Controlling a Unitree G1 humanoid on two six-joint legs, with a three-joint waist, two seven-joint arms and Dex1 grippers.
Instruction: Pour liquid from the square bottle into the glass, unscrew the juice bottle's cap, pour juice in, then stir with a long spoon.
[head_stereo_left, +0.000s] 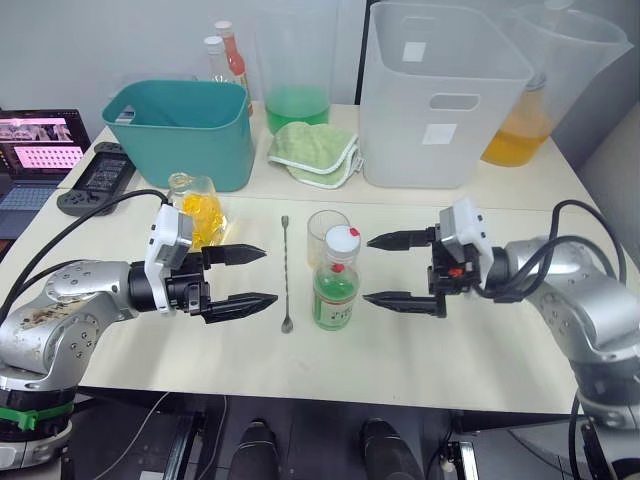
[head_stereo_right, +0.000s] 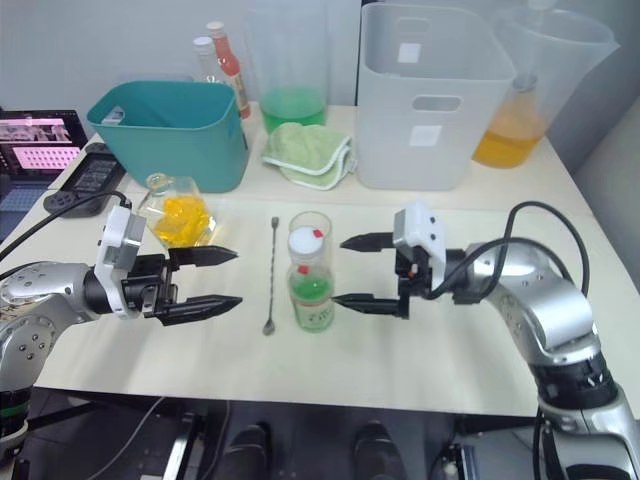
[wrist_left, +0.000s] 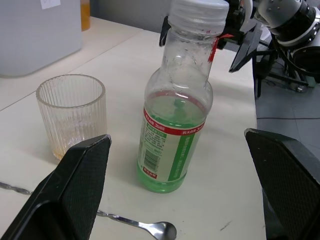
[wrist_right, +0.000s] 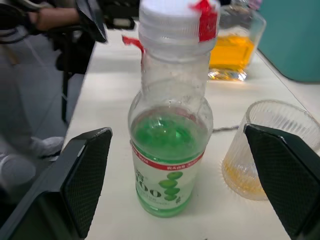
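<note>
The juice bottle (head_stereo_left: 336, 283) stands upright at the table's middle, with green liquid low in it and its white cap (head_stereo_left: 342, 239) on. Just behind it is the ribbed glass (head_stereo_left: 324, 231), which has a little amber liquid (wrist_right: 244, 181) at its bottom. To the left, the long spoon (head_stereo_left: 286, 275) lies flat on the table. The square bottle (head_stereo_left: 196, 210), holding yellow liquid, stands at the left behind my left gripper. My left gripper (head_stereo_left: 270, 275) is open, left of the spoon. My right gripper (head_stereo_left: 366, 269) is open just right of the juice bottle, not touching it.
A teal bin (head_stereo_left: 185, 130), a green cloth (head_stereo_left: 312, 152) and a tall white bin (head_stereo_left: 440, 100) line the back. Jugs of green liquid (head_stereo_left: 297, 100) and orange liquid (head_stereo_left: 525, 125) stand behind them. A laptop (head_stereo_left: 35, 160) and a handheld game console sit at far left.
</note>
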